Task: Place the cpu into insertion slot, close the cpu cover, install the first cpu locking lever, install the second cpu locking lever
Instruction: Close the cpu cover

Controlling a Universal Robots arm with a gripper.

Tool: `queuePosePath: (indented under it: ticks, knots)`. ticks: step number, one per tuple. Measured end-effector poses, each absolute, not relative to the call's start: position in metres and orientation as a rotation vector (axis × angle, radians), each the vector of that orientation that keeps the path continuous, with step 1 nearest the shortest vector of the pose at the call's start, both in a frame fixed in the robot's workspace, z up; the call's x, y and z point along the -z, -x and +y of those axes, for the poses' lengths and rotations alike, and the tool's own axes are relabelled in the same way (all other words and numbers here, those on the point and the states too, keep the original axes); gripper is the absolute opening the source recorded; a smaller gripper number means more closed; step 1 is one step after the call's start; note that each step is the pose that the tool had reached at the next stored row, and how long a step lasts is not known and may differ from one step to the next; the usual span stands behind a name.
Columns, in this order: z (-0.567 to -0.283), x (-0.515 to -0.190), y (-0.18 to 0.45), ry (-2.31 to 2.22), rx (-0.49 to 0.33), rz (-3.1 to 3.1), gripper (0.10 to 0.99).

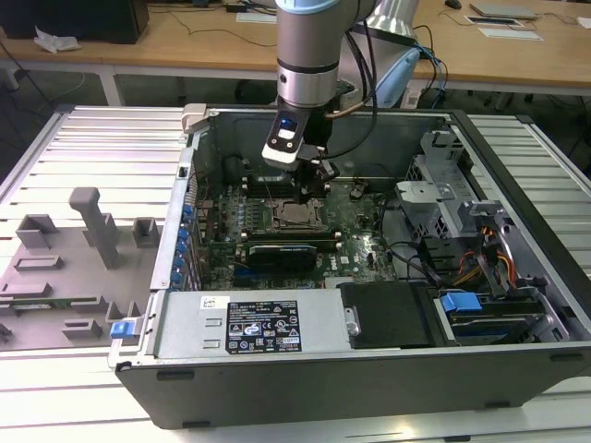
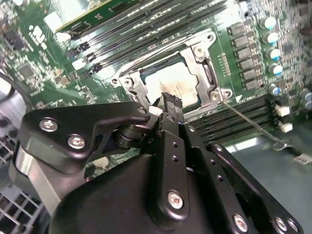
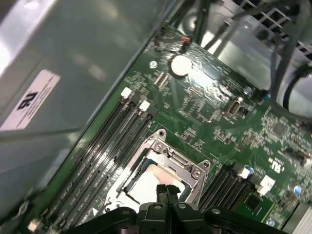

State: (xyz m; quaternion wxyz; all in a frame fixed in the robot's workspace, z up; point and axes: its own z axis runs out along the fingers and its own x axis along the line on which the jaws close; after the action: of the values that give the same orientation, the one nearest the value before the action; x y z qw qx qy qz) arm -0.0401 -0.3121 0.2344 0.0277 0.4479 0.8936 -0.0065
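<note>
The cpu (image 2: 170, 80) lies flat in the motherboard socket, its pale silvery top showing through the square opening of the cpu cover (image 2: 197, 63). That cover lies down around it. In the first wrist view the cpu (image 3: 146, 183) and cpu cover (image 3: 170, 153) sit just beyond the fingertips. My gripper (image 2: 168, 100) hovers right over the near edge of the socket, its two black fingers pressed together with nothing between them. A thin lever rod (image 2: 248, 124) runs out from one socket corner. In the exterior view the gripper (image 1: 309, 189) hangs inside the open case above the socket (image 1: 295, 214).
Memory slots (image 3: 107, 146) flank the socket, with a coin battery (image 3: 180, 66) beyond. A long black card (image 1: 286, 249) sits in front of the socket, the power supply (image 1: 259, 323) nearer still. A drive cage (image 1: 434, 194) and cables stand at the exterior view's right; a grey fixture tray (image 1: 65, 268) lies left.
</note>
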Motion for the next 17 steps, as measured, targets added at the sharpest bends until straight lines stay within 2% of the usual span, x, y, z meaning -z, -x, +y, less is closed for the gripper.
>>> queuePosePath:
  ticks: [17]
  knots:
    - [-0.3121, -0.2344, 0.0401, -0.826, 0.059, 2.953, 0.106]
